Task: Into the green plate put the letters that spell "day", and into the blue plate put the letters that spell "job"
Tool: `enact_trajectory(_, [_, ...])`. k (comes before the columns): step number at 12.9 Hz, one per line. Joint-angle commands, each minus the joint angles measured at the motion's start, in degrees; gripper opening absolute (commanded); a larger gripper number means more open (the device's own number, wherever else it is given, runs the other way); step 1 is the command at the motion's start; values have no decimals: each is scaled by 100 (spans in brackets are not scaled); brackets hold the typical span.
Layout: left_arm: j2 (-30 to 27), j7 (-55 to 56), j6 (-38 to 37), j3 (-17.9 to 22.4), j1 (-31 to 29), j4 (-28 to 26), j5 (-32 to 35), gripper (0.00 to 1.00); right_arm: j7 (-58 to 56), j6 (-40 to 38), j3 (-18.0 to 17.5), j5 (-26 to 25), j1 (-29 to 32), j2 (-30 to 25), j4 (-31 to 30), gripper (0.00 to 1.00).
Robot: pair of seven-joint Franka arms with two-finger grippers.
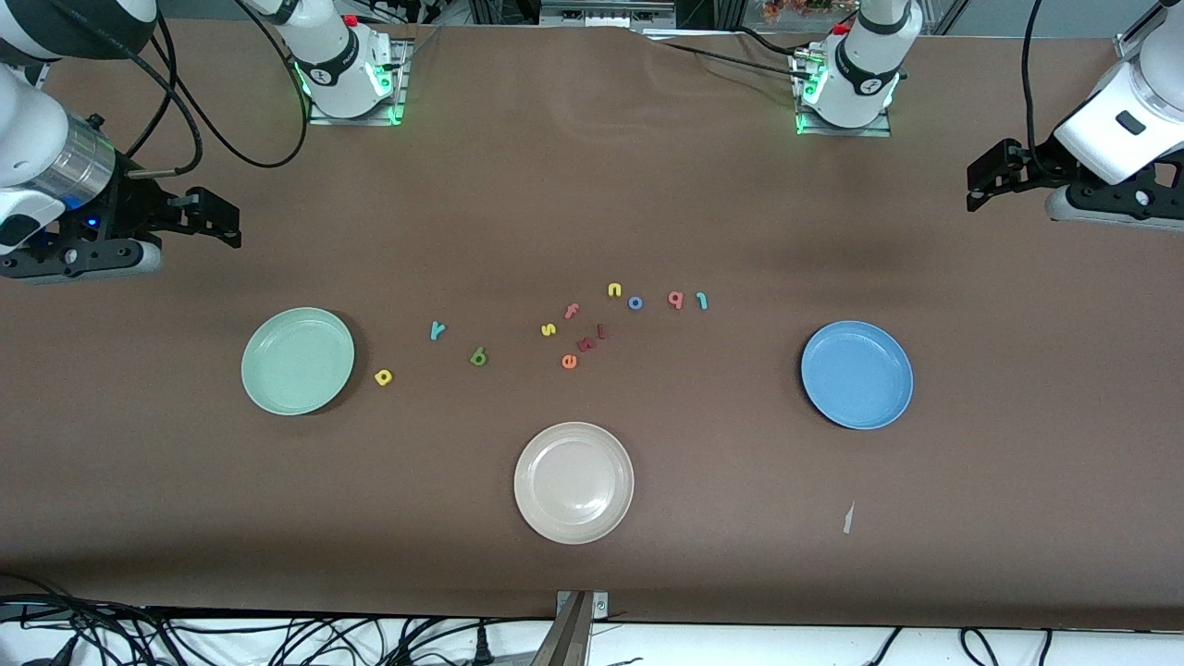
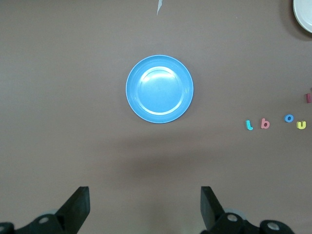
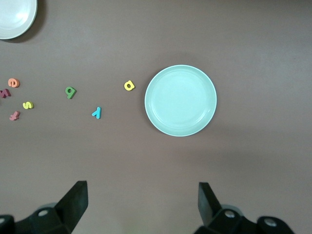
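Observation:
The green plate (image 1: 297, 361) (image 3: 180, 100) lies toward the right arm's end of the table. Beside it are the yellow a (image 1: 383, 376) (image 3: 128, 85), teal y (image 1: 437, 330) (image 3: 96, 112) and green d (image 1: 478, 356) (image 3: 71, 92). The blue plate (image 1: 857, 375) (image 2: 159, 88) lies toward the left arm's end. The teal j (image 1: 702, 300) (image 2: 249, 125), pink b (image 1: 676, 300) (image 2: 264, 124) and blue o (image 1: 635, 302) (image 2: 289, 118) form a row mid-table. My right gripper (image 1: 217, 222) (image 3: 142, 202) and left gripper (image 1: 985, 185) (image 2: 145, 204) hang open and empty over bare table at their own ends.
A beige plate (image 1: 573, 482) sits nearest the front camera, mid-table. Other letters lie between the two groups: yellow n (image 1: 614, 289), salmon f (image 1: 572, 311), yellow s (image 1: 548, 329), orange e (image 1: 569, 362) and two dark red pieces (image 1: 585, 344). A small white scrap (image 1: 847, 518) lies nearer the camera than the blue plate.

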State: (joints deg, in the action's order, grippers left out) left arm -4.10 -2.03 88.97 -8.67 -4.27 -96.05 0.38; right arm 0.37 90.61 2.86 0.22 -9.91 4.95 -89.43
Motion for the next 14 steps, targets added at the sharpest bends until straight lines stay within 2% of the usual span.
enact_trajectory(1, [67, -78, -108, -21, -4, 157, 50, 100, 33, -140, -5, -83, -20, 41, 154, 100])
enact_trajectory(14, [67, -78, -108, -21, -4, 157, 58, 100, 60, -123, -14, -127, -72, 68, 119, 100])
